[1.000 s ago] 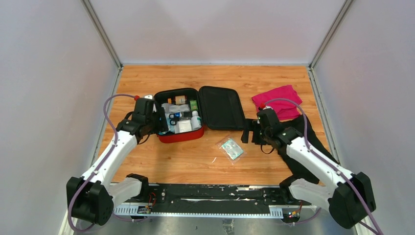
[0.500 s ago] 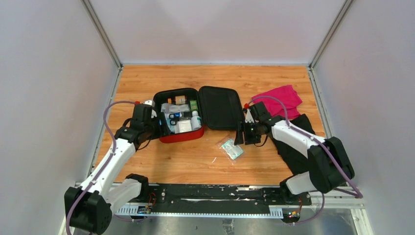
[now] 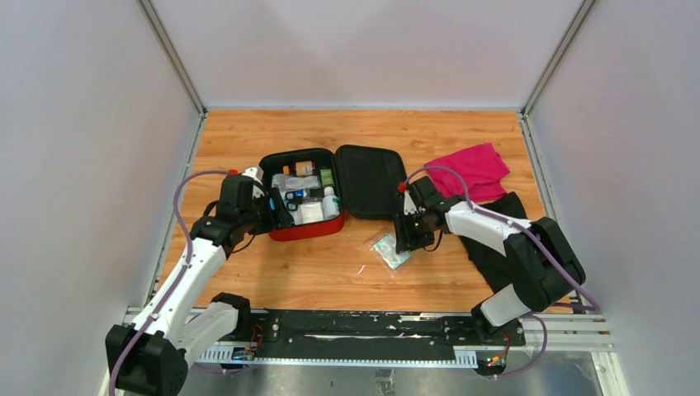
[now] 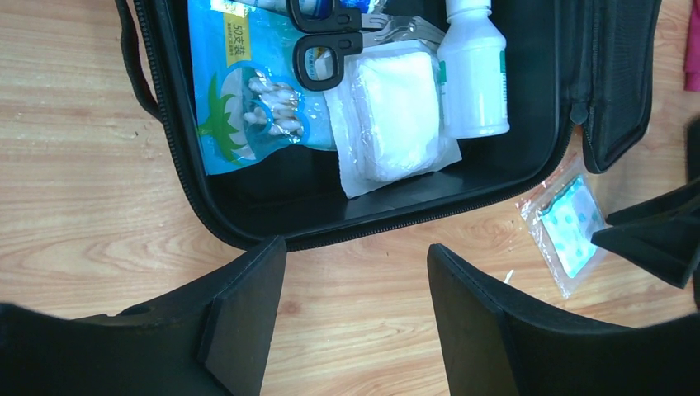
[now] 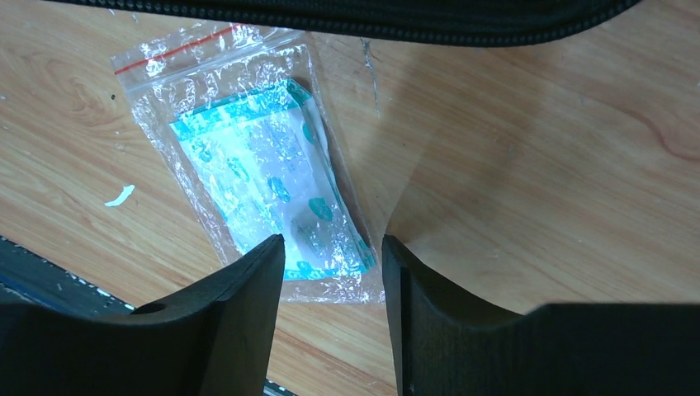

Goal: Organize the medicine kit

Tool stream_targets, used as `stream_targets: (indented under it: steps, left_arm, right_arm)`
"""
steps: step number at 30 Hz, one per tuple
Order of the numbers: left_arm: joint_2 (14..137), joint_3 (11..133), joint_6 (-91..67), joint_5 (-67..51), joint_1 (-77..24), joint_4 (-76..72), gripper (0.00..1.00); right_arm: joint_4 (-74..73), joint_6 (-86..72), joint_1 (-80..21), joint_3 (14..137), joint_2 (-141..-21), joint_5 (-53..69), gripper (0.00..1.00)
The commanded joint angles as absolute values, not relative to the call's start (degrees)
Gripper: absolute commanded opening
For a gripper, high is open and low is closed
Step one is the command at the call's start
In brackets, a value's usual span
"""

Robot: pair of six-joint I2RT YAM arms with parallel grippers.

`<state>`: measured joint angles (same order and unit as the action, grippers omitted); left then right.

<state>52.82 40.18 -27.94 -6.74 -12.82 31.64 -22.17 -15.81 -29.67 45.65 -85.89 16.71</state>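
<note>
Toward 11 o'clock from the middle of the wooden table (image 3: 462, 140) the medicine kit (image 3: 307, 230) lies unzipped, its black-lined lid flat at the tray's 3 o'clock side. The left arm stretches from its base toward 1 o'clock, and its wrist bends in at the tray's 8 o'clock corner. The left gripper (image 4: 355, 252) stands wide apart and empty. Its wrist view shows only bare wood and the tray's near wall between the fingers, and beyond them a swab packet (image 4: 239, 99), scissors (image 4: 326, 49), a gauze pad (image 4: 396, 115) and a white bottle (image 4: 472, 74) inside.

The right arm folds back on itself, with the forearm running toward 10 o'clock and the wrist tipped down just off the lid's 5 o'clock corner. The right gripper (image 5: 332, 243) is partly parted. Its fingers straddle the near corner of a clear zip bag (image 5: 248, 165) lying flat on the wood. Whether the pads touch the plastic I cannot tell.
</note>
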Motion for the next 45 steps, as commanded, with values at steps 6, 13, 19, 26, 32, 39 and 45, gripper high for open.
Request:
stream_targets:
  steps: [6, 13, 19, 26, 32, 39, 45]
  left_arm:
    - [51.9, 40.5, -29.1, -8.3, -12.5, 29.7, 0.69]
    - [51.8, 39.7, -29.8, -8.7, -12.5, 29.0, 0.68]
    - [51.8, 39.5, -29.9, -13.1, -12.5, 26.1, 0.68]
    - [51.0, 40.4, -33.0, -24.5, -12.7, 18.2, 0.69]
    - [50.3, 39.9, -39.6, -28.0, -17.1, 7.0, 0.7]
    - [49.2, 37.8, -43.9, -25.2, -22.6, -4.7, 0.74]
    - [46.8, 36.8, -43.2, -23.6, -23.2, -6.9, 0.74]
  right_arm:
    - [-27.0, -13.2, -34.3, 47.7, -91.4, 5.2, 0.37]
    - [-25.5, -15.0, -35.4, 46.7, -92.9, 5.5, 0.15]
    - [-23.4, -17.5, -35.4, 44.8, -88.1, 10.7, 0.0]
    - [-25.3, -19.0, -35.0, 44.4, -75.7, 15.0, 0.0]
    - [-29.0, -18.1, -35.1, 47.4, -65.6, 15.4, 0.0]
    - [-29.6, -17.5, -35.0, 53.8, -58.3, 15.4, 0.0]
    - [-31.2, -15.1, -35.0, 58.6, -58.5, 13.5, 0.0]
